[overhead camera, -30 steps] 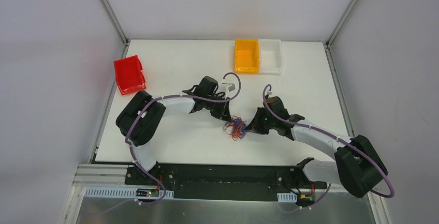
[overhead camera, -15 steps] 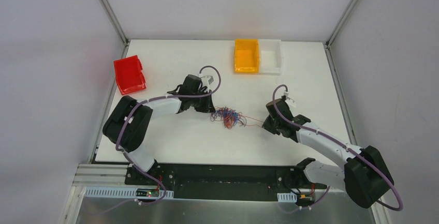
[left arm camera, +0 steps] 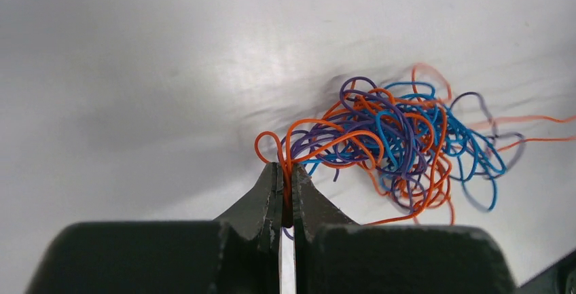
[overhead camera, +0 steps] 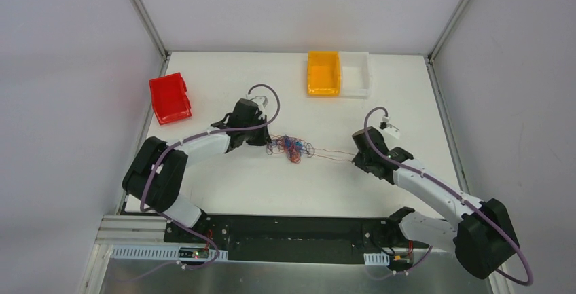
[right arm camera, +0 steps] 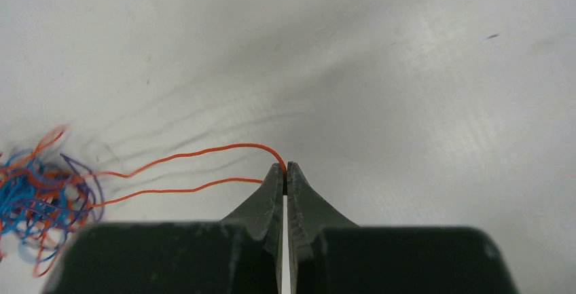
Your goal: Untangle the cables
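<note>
The cables [overhead camera: 293,147] lie bunched on the bench [overhead camera: 238,185], my left claw [left arm camera: 286,175] clenched on their loops, my right claw [right arm camera: 285,172] clenched on one orange strand [right arm camera: 204,151] stretched aside; if I pull wider, the bunch may cinch tight or the strand slip.

A white table [overhead camera: 401,97] sits between plain grey walls [overhead camera: 292,2], framed by 2 slanting metal posts [overhead camera: 140,13].
</note>
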